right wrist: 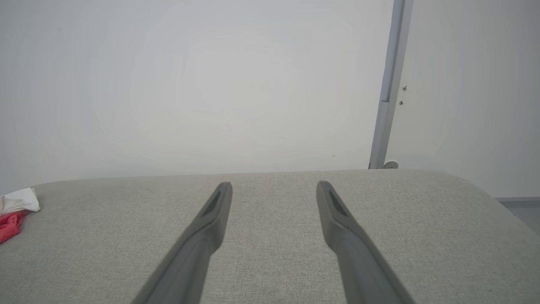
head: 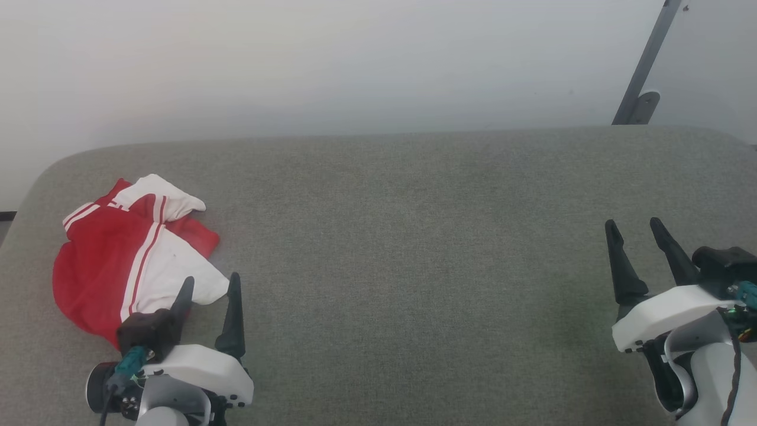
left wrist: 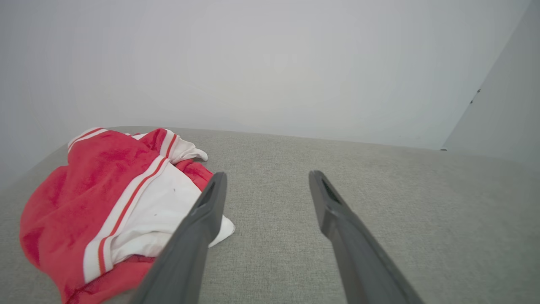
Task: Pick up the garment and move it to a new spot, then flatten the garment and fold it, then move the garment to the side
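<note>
Left pincer (head: 212, 278), fingers spread and empty, lay just behind the crumpled garment (head: 106, 254), which sat ahead and leftward at the desk's (head: 414, 236) left end; right pincer (head: 632, 222), likewise spread, stood well apart.

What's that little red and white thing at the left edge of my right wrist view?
Observer: That's the garment, a crumpled red jersey with white panels and striped trim, heaped at the left end of the grey surface.
Operator: Is the other tool close to it?
Observer: Yes. The left tool is right beside it, and one finger crosses the white corner in the head view.
Operator: Is it grabbing it?
Observer: No. It's open, with the white corner and grey surface showing between its fingers.
</note>
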{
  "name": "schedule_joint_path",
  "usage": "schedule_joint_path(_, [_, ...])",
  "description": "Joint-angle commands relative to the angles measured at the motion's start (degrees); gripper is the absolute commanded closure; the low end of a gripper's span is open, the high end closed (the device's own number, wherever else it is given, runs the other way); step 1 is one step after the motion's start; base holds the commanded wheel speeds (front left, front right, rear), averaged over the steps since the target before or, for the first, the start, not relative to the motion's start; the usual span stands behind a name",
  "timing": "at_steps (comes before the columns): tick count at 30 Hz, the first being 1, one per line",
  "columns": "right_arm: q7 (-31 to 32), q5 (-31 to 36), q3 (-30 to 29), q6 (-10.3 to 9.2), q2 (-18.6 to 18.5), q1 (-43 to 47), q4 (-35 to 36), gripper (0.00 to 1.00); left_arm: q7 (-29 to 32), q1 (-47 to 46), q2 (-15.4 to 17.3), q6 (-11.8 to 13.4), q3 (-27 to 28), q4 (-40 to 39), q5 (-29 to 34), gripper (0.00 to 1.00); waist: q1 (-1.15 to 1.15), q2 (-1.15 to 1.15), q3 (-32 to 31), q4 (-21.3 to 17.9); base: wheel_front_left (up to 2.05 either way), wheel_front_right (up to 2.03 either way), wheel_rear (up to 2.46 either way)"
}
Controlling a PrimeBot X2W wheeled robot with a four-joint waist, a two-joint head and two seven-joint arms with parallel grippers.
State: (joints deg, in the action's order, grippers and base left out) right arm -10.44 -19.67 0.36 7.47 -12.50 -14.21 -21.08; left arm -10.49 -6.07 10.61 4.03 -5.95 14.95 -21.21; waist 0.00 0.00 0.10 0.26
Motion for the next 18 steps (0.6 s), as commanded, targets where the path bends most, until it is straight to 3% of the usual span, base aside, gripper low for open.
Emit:
schedule_joint_path(1, [-0.62, 1.25, 0.21, 0.03, -0.38, -0.98, -0.05, 0.00, -0.58, -0.63, 0.31, -0.05, -0.04, -0.13, 1.41, 0.00, 0.00, 0.00, -0.03, 0.01, 0.00, 0.00, 0.00])
schedule_joint_path(18, [-2.71, 6.87, 0.02, 0.03, -1.11, -1.38, -0.87, 0.00, -2.63, -0.63, -0.79, -1.24, 1.34, 1.43, 8.41, 0.00, 0.00, 0.00, -0.05, 0.02, 0.00, 0.00, 0.00])
